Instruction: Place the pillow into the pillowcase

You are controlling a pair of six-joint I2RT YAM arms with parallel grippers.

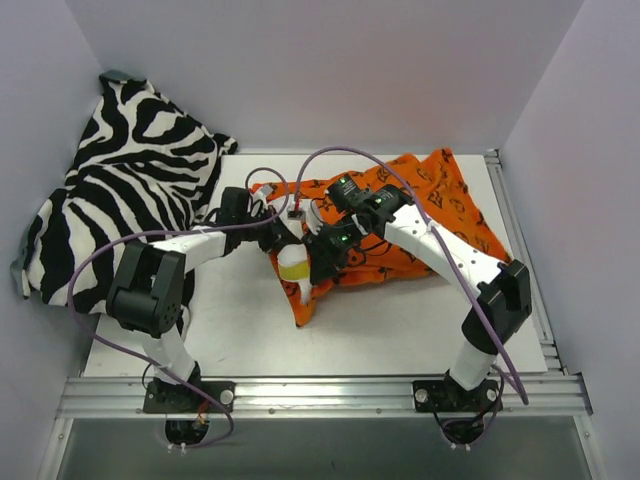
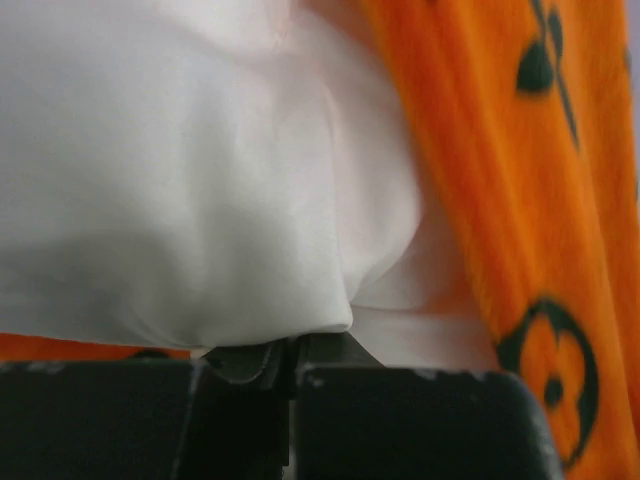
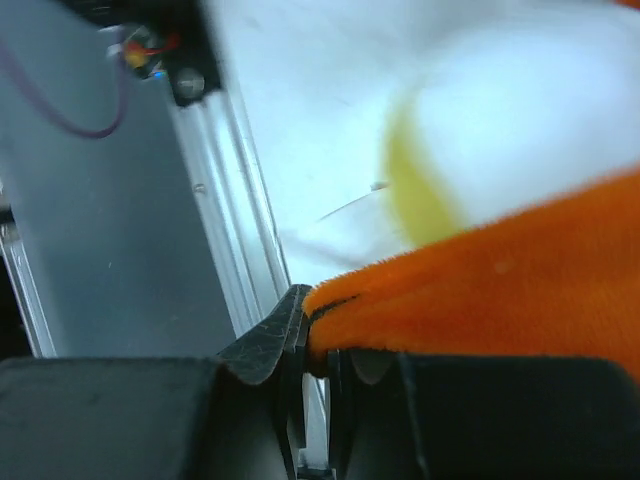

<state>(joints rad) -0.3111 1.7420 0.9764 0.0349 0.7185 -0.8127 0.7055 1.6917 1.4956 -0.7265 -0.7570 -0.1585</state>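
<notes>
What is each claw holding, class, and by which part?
The left claw pinches a fold of the white pillow; which part of the pillow cannot be told. The right claw grips the orange pillowcase by a fabric edge.

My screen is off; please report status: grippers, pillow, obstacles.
Left gripper shut on soft white yellow-piped pillow. Right gripper shut on orange printed fabric pillowcase. Zebra-striped cloth apart, far left.

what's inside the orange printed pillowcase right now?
The soft white yellow-piped pillow: only one end shows at the mouth of the orange printed fabric pillowcase. How far in it reaches is covered by the fabric.
</notes>
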